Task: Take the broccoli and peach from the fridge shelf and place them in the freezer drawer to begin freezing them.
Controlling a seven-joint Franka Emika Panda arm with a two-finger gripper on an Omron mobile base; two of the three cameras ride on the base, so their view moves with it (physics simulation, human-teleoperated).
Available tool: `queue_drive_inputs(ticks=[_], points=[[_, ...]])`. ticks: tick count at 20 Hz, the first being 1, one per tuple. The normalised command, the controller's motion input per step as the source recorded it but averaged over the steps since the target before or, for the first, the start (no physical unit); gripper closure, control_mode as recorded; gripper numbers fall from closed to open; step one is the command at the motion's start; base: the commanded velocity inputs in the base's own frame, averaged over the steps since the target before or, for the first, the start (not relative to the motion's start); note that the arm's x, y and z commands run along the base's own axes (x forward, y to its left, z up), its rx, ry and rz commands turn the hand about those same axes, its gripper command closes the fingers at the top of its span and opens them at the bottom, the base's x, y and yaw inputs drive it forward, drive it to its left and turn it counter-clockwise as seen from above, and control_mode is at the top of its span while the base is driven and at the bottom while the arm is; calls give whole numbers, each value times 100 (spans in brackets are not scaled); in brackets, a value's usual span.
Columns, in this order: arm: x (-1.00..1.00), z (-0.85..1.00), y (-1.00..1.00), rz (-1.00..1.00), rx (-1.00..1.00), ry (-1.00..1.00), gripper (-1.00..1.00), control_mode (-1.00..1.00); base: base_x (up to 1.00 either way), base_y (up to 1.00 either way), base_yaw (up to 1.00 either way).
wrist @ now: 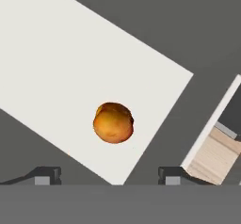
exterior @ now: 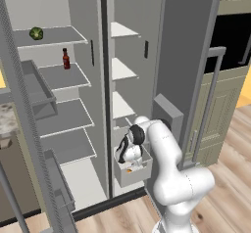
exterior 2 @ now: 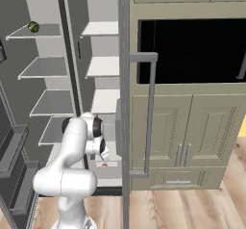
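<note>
**Peach in drawer, broccoli on shelf**

Freezer drawer [exterior: 132, 173] lower centre, pulled out. Fridge shelf [exterior: 59, 35] upper left w/ broccoli [exterior: 36, 33]. Gripper [wrist: 108, 175] over drawer, jaws apart, empty. Peach [wrist: 113, 122] on drawer floor, mid-frame.

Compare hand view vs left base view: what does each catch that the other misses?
Hand view alone: the whole peach lying free on the freezer drawer floor, jaws spread wide and empty. Left base view alone: the broccoli on the top fridge shelf, a red sauce bottle one shelf lower, and the arm bent over the drawer. Shared: drawer and peach, a mere orange speck from the base.
</note>
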Motion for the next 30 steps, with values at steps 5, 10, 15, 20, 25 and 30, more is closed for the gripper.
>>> queue_drive_inputs(ticks=[5,10,15,20,25,30], points=[[-5,22,0,0,0,-9,-100,-100,0,0,0],[-8,46,0,0,0,-12,-100,-100,0,0,0],[-18,64,-2,-1,0,-11,-100,-100,0,0,0],[-33,62,-3,-3,0,-10,-100,-100,0,0,0],[-46,61,0,-3,0,-8,-100,-100,0,0,0],[-50,72,0,-1,0,-1,-100,-100,0,0,0]])
